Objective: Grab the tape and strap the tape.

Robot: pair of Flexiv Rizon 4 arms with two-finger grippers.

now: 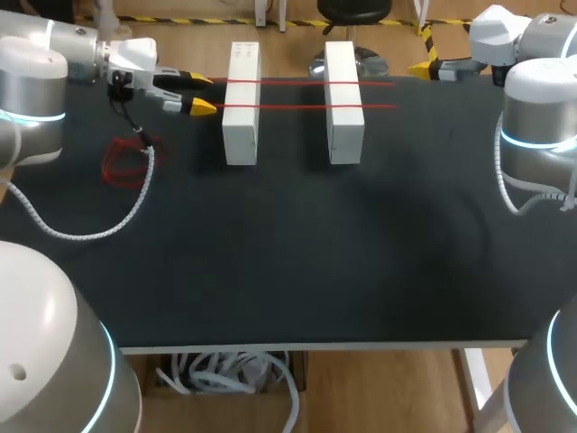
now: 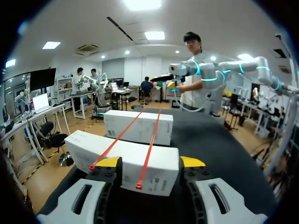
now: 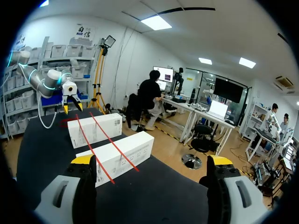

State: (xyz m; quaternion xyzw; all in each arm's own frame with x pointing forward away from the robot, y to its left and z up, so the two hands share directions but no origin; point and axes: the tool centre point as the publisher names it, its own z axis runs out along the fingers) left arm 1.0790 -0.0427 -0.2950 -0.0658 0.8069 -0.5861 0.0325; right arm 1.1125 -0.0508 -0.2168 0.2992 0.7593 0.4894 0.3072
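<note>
Here, a black table (image 1: 288,253) is seen from above, with two white boxes stood side by side in the upper middle of the head view: a left box (image 1: 241,117) and a right box (image 1: 343,117), set apart with a gap between them. Two strands of red tape are laid across both boxes, a rear strand (image 1: 297,81) and a front strand (image 1: 297,106), running parallel from side to side. A loose bundle of red tape (image 1: 126,162) is found on the table at the middle left of the frame, near a white coiled cable (image 1: 108,225).

The left gripper (image 1: 202,94) is held at the upper left, just beside the left box. Its fingers are spread and nothing is pinched; the strand ends lie close ahead of its tips, though contact cannot be judged.

The right gripper (image 3: 152,161) is held at the upper right corner, well apart from the boxes. Its fingers are spread wide, with nothing between them.
</note>
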